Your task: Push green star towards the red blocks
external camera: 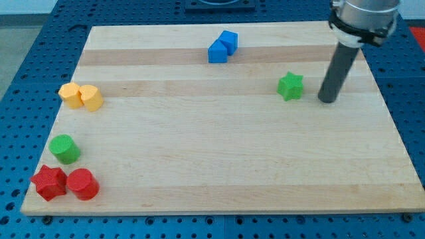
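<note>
Tip (327, 99) just right of green star (290, 86), apart.
Both near bench (219, 166) top-right corner; red star (49, 182) and red cylinder (83, 184) at bottom-left corner. No hand fitted.

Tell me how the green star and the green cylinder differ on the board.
The green star has pointed arms; the green cylinder is round. The green star sits at the view's upper right, just left of my tip; the green cylinder sits at the lower left, above the red star and red cylinder. Both are green, the star brighter.
</note>
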